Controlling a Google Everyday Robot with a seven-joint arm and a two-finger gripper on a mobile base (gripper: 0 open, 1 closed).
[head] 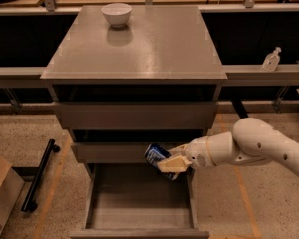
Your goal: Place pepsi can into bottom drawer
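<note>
Claw: my claw [170,162] is reaching in from 3 o'clock and gripping the can [154,155].
Can: it is hanging over the open bottom drawer [139,203], near its back right corner, in front of the middle drawer's face.
Axis: it is slanting from 10 to 4 o'clock.
Key relation: the drawer floor is lying toward 6 o'clock, so I am judging lowering comes next.
Writing: blue side, pale marks; nothing is reading clearly.
</note>
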